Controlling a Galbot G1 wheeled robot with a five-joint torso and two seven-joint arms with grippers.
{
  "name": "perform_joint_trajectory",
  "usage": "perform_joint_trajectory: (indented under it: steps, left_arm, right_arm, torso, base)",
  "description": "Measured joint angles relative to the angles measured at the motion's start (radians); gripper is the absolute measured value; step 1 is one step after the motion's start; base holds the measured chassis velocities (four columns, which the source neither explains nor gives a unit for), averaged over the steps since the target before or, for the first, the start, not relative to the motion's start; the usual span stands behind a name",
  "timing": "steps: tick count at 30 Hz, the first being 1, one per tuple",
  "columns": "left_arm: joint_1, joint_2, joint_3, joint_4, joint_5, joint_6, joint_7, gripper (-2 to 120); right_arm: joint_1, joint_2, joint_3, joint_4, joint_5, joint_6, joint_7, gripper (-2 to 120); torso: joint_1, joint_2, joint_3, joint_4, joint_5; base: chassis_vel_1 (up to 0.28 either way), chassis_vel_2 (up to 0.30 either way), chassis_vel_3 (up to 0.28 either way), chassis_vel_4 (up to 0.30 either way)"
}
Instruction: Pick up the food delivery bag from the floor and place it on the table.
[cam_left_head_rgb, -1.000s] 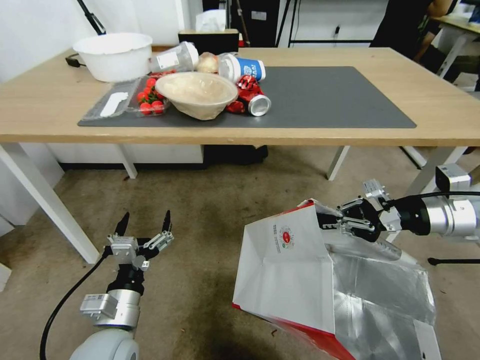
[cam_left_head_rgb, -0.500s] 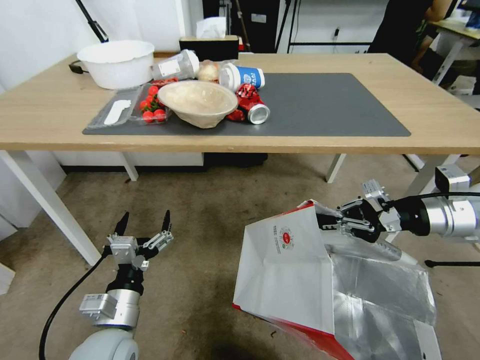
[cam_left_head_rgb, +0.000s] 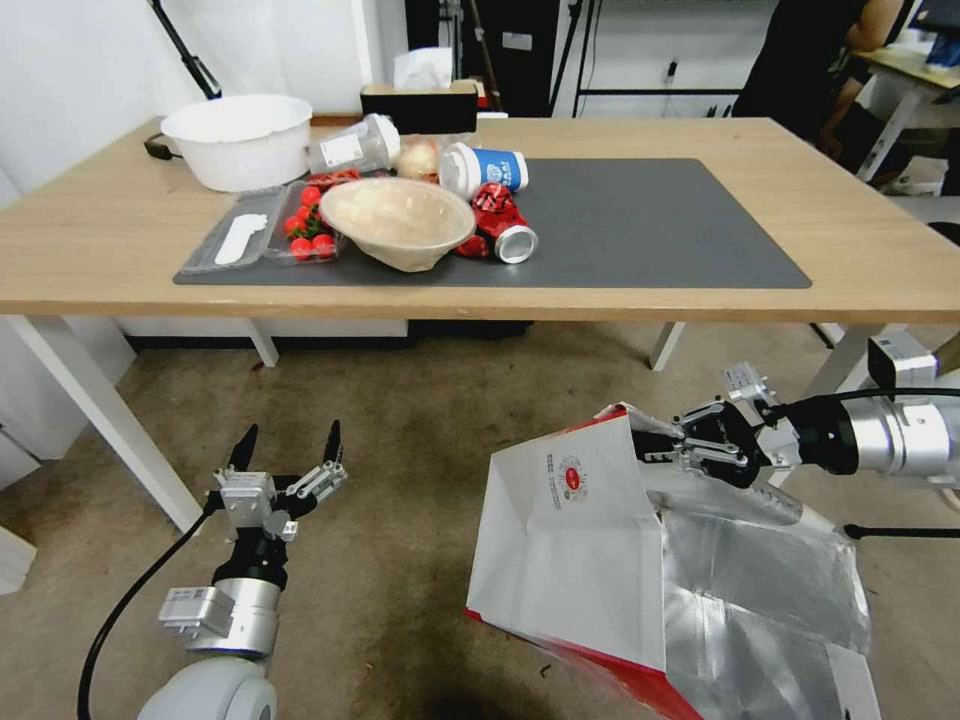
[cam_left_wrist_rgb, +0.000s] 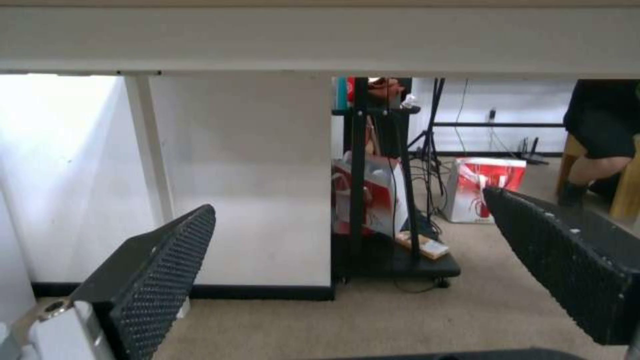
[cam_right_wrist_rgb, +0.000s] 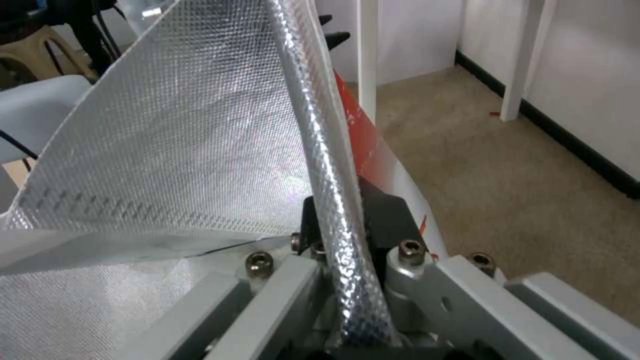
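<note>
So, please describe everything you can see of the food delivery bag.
The bag is large, of white paper with red trim along its edges and a small round red logo on the white face. Its mouth gapes open, showing crinkled silver foil lining. It hangs tilted above the floor, in front of the table. The right gripper is shut on its folded upper rim, and nothing else touches it. The left gripper is open and well apart.

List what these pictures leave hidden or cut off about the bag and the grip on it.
- Head view: the food delivery bag runs off the frame's lower edge, so its base is unseen.
- Right wrist view: foil lining covers the right gripper fingertips.
- Bag contents: hidden by its walls.
</note>
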Motion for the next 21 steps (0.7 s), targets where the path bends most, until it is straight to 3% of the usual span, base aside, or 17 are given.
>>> perform_joint_trajectory:
  steps: [21]
  left_arm:
    - [0.001,0.004,-0.002,-0.002,-0.003,0.001,0.001,100]
  right_arm:
    - [-0.008,-0.005,0.003,-0.006,-0.006,0.000,-0.004,0]
  torso:
    - [0.030,0.083,0.053,0.0001,0.0000]
  base:
    - [0.000,0.000,0.000,0.000]
